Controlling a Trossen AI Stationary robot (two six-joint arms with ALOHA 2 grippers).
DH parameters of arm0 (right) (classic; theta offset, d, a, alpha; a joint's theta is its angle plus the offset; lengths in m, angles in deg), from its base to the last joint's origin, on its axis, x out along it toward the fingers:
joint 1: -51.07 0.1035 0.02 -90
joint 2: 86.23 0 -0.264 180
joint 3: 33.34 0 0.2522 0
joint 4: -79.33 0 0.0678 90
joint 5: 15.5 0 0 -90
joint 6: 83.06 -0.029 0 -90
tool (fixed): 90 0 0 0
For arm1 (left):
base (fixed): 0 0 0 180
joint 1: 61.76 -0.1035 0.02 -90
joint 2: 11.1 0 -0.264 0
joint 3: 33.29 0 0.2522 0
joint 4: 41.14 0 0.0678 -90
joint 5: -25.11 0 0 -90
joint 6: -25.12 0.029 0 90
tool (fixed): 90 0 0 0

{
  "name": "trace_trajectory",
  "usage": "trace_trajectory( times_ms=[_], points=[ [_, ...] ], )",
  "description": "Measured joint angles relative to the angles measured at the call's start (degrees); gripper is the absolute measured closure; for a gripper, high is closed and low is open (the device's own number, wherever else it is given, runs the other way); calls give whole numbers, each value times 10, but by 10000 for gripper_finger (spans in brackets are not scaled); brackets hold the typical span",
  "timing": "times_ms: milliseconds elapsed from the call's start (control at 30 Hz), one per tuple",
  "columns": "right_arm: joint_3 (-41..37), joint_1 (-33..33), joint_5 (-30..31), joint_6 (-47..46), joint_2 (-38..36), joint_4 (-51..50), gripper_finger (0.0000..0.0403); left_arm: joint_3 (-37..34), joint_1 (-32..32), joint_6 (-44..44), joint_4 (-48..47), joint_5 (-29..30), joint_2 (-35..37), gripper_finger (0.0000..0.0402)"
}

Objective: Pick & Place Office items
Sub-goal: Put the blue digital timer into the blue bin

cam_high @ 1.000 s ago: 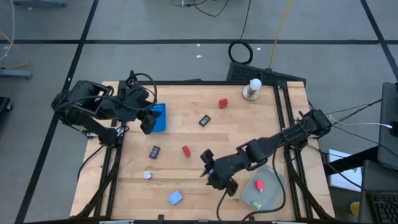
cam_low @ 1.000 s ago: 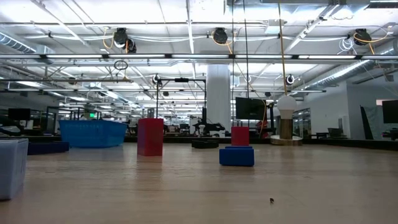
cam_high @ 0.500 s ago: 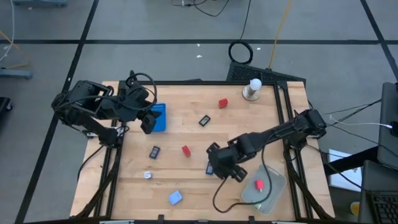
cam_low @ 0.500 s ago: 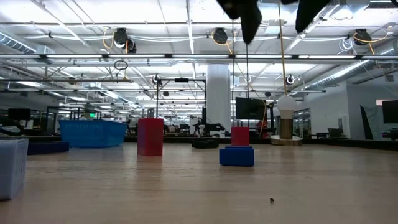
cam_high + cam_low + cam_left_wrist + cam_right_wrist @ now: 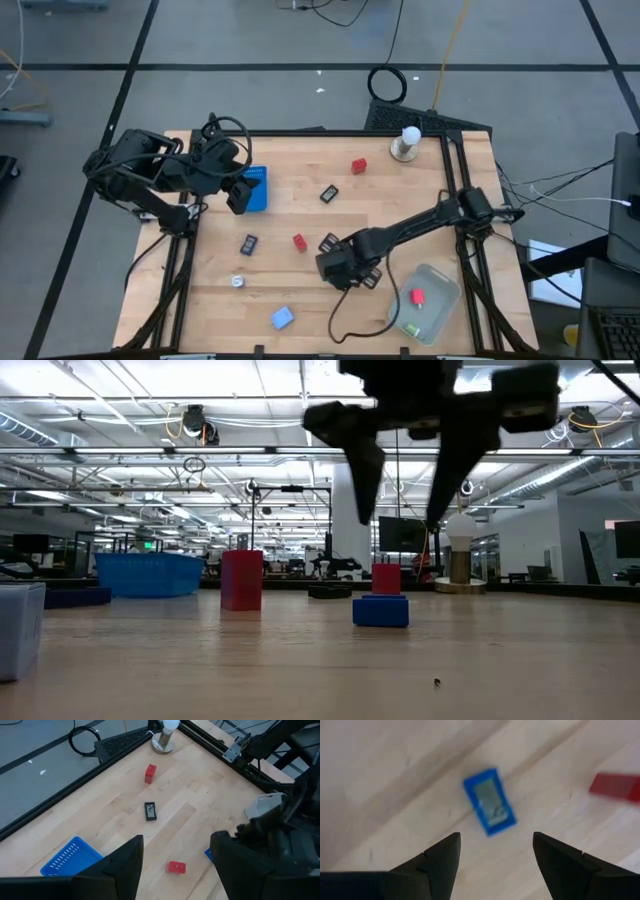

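Note:
The office items lie scattered on the wooden table (image 5: 400,215): red blocks (image 5: 358,166) (image 5: 299,241), black clips (image 5: 328,194) (image 5: 249,243), a silvery piece (image 5: 238,282) and a blue piece (image 5: 282,318). My right gripper (image 5: 405,510) hangs open over the table's middle, pointing down. Below its fingers a small blue piece with a grey face (image 5: 490,808) lies flat on the wood, apart from them. My left gripper (image 5: 237,195) stands open above the table's left side, nothing between its fingers.
A translucent tray (image 5: 440,285) at the near right holds a red piece (image 5: 416,297) and a green one (image 5: 410,327). A blue perforated basket (image 5: 257,188) sits beside the left gripper. A white knob-topped stand (image 5: 405,145) is at the far right.
My right gripper has come down over the table's middle, moving a little toward the far edge, and has tipped over until its fingers point steeply down. In the low view it has dropped into sight from above.

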Motion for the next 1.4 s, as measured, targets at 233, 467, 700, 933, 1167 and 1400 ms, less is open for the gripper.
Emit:
trace_trajectory(
  times_ms=[233, 467, 700, 933, 1167, 1400],
  points=[
    [151, 0, -62, -68, 41, -1, 164, 0, 0, 13, 0, 0, 0, 172],
    [179, 7, -61, -82, 44, -5, 180, 0, 0, 18, -1, 0, 0, 172],
    [174, 28, -60, -79, 64, -74, 198, 0, 0, 16, -1, 1, 0, 172],
    [160, 42, -59, -83, 62, -116, 200, 0, 0, 17, -1, 1, 0, 172],
    [132, 45, -64, -85, 60, -75, 200, 0, 0, 10, 1, 1, 0, 172],
    [62, 27, -71, -70, 84, -60, 200, 0, 0, 21, 1, 1, 0, 172]
  ],
)
